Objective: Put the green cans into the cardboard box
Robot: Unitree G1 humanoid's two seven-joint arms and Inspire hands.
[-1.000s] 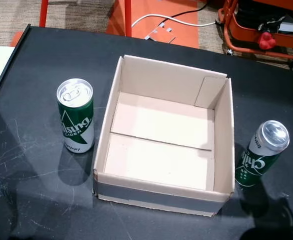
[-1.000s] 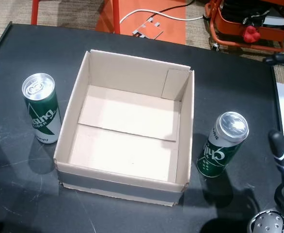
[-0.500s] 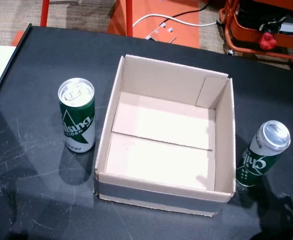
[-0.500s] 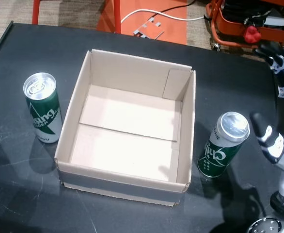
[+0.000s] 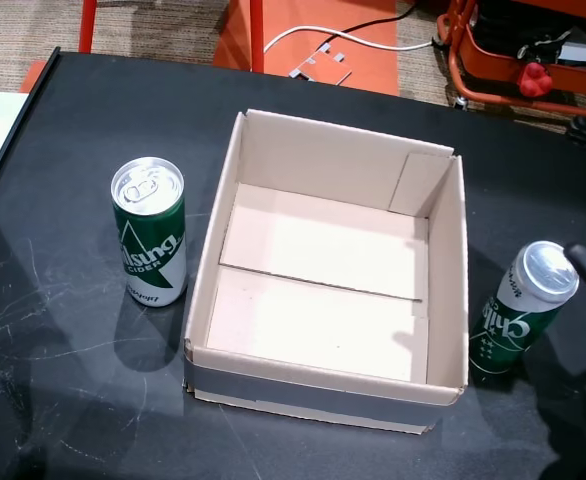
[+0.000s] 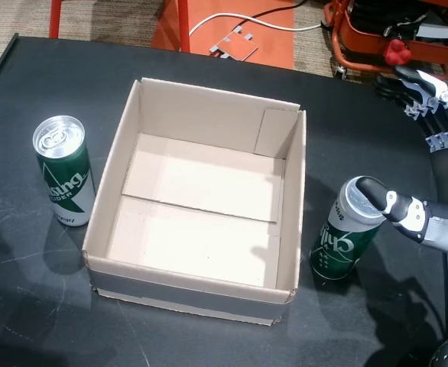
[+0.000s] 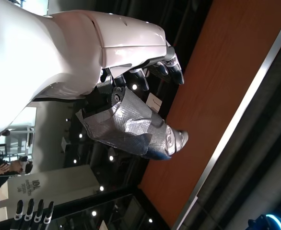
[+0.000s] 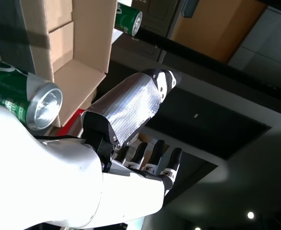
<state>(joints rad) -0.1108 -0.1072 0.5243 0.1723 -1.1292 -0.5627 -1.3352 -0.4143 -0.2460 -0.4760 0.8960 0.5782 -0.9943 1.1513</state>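
Observation:
An open cardboard box (image 5: 327, 402) (image 6: 189, 292) with nothing in it sits mid-table in both head views. One green can (image 5: 149, 232) (image 6: 63, 170) stands upright to its left. The other green can (image 5: 523, 310) (image 6: 350, 229) stands just right of the box, and the right wrist view shows this can (image 8: 25, 98) too. My right hand (image 6: 438, 222) (image 8: 131, 143) is open beside it, the thumb (image 6: 392, 208) reaching the can's top rim and the fingers (image 6: 423, 92) spread farther back. My left hand (image 7: 126, 110) appears only in the left wrist view, away from the table, holding nothing.
The black table (image 5: 93, 110) ends at an edge on the left. Behind it are an orange floor panel with a white cable (image 5: 333, 40) and an orange cart (image 5: 523, 60) at the back right.
My right hand has come in from the lower right toward the right can, and its thumb now reaches the can's top. The cans and the box have stayed put.

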